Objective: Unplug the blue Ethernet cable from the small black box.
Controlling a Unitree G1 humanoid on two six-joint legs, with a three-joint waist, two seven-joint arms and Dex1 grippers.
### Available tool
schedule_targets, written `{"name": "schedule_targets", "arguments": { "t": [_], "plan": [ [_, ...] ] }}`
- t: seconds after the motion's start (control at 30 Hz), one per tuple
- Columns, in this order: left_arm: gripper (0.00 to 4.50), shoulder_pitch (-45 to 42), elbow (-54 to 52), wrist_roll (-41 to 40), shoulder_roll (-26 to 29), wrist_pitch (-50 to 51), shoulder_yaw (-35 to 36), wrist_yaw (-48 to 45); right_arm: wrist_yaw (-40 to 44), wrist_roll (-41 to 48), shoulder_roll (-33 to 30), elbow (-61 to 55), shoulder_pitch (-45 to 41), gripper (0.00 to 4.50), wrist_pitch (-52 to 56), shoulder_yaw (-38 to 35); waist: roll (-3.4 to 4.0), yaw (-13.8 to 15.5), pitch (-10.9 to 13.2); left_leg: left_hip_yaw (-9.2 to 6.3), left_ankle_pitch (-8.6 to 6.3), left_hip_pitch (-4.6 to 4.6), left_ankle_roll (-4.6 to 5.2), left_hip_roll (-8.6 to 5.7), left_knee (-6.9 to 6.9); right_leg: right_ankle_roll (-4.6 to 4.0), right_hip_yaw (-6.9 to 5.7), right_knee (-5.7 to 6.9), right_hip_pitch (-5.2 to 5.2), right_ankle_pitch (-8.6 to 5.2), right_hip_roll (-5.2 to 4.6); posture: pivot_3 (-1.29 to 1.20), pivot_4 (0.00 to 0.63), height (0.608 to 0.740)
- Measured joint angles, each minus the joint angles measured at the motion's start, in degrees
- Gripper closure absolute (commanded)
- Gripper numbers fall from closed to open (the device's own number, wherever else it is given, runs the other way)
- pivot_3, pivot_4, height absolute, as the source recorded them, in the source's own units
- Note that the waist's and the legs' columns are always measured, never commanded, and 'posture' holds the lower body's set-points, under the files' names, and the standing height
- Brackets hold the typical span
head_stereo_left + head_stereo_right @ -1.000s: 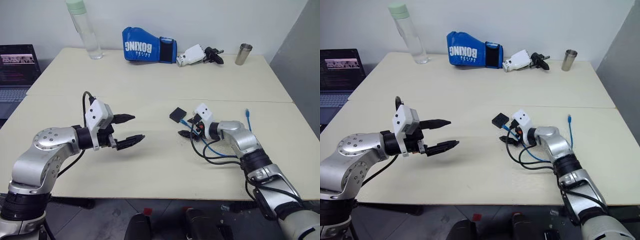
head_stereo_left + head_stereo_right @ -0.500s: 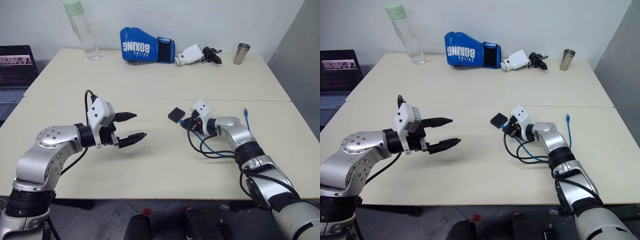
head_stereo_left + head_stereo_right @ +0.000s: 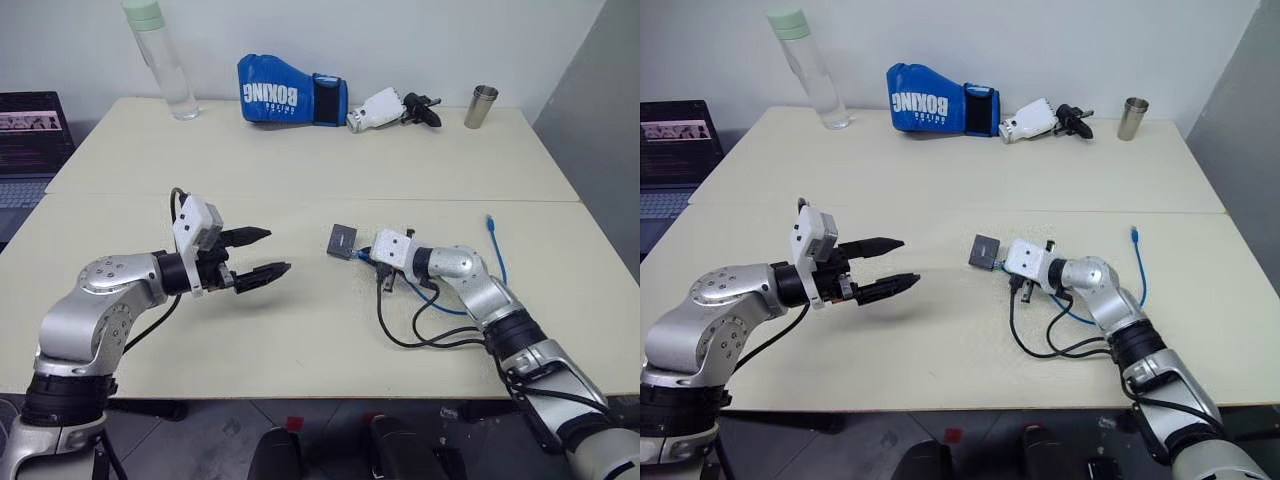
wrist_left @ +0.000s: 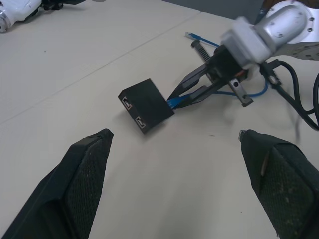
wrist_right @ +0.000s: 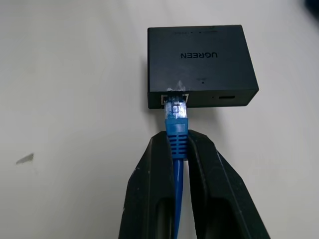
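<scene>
- My right gripper (image 5: 178,149) has its jaws pinching the thin bright-blue Ethernet cable (image 5: 176,119) just behind its plug, which is seated in the one small matte-black box (image 5: 199,57) at its 10 o'clock.
- The box reads "UGREEN".
- My left gripper (image 3: 258,252) is spread wide, well apart at the box's 9 o'clock.

a pale table (image 3: 300,330) carries, far beyond both grippers, a clear bottle (image 3: 160,60), a blue boxing glove (image 3: 290,92), a white-and-black gripper part (image 3: 390,107) and a steel cup (image 3: 481,106); the blue ethernet cable (image 3: 495,250) trails behind the right gripper (image 3: 372,256).
</scene>
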Motion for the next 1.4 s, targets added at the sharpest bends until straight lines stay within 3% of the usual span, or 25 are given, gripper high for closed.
{"name": "schedule_targets", "arguments": {
  "t": [0.17,0.7,0.87,1.07,1.27,1.4],
  "plan": [
    [0.15,-3.0,3.8,-2.5,-0.2,4.6,-0.2,-1.3,-2.6,-4.0,-0.9,-2.4,-2.5,4.39,-9.1,0.4,0.0,-0.1,0.0,0.02,0.04,-0.01,-0.07,0.01,-0.01,-0.01,0.01,-0.01,-0.01,0.0,0.0,0.0,0.15,0.74],
    [0.15,-9.0,10.3,-3.2,-8.3,9.3,-0.8,0.0,-2.5,-4.8,0.3,-5.3,-3.7,4.39,-12.8,0.9,0.0,0.0,0.0,0.0,0.12,0.0,-0.22,0.01,0.03,-0.01,0.01,0.0,0.03,0.01,-0.04,0.0,0.15,0.74],
    [1.04,-9.1,10.4,-4.0,-8.9,10.4,-0.6,0.0,-2.5,-4.8,0.9,-5.2,-3.8,4.39,-12.8,0.9,-0.01,0.0,0.0,-0.01,0.13,0.0,-0.23,0.01,0.03,-0.01,0.01,0.0,0.03,0.01,-0.04,0.0,0.15,0.74],
    [2.53,-9.7,11.2,-5.1,-10.0,12.0,-0.2,0.0,-2.5,-5.6,1.8,-5.2,-4.2,4.39,-12.8,1.0,-0.01,0.0,0.0,-0.01,0.13,0.0,-0.23,0.0,0.04,-0.01,0.01,0.01,0.03,0.01,-0.05,0.0,0.15,0.74],
    [3.68,-10.2,12.1,-7.4,-10.4,14.5,0.8,-0.2,-2.8,-6.2,2.1,-5.1,-4.4,4.39,-13.0,1.0,-0.01,-0.1,0.0,-0.01,0.13,0.0,-0.23,0.0,0.04,-0.01,0.01,0.01,0.03,0.01,-0.05,0.0,0.15,0.74],
    [3.7,-10.3,12.6,-9.0,-10.5,16.8,1.9,0.0,-3.1,-6.2,2.1,-5.1,-4.4,4.39,-13.5,1.0,-0.01,-0.1,0.0,-0.03,0.13,0.0,-0.23,0.0,0.04,-0.01,0.0,0.01,0.03,0.01,-0.05,0.0,0.15,0.74]
  ]
}}
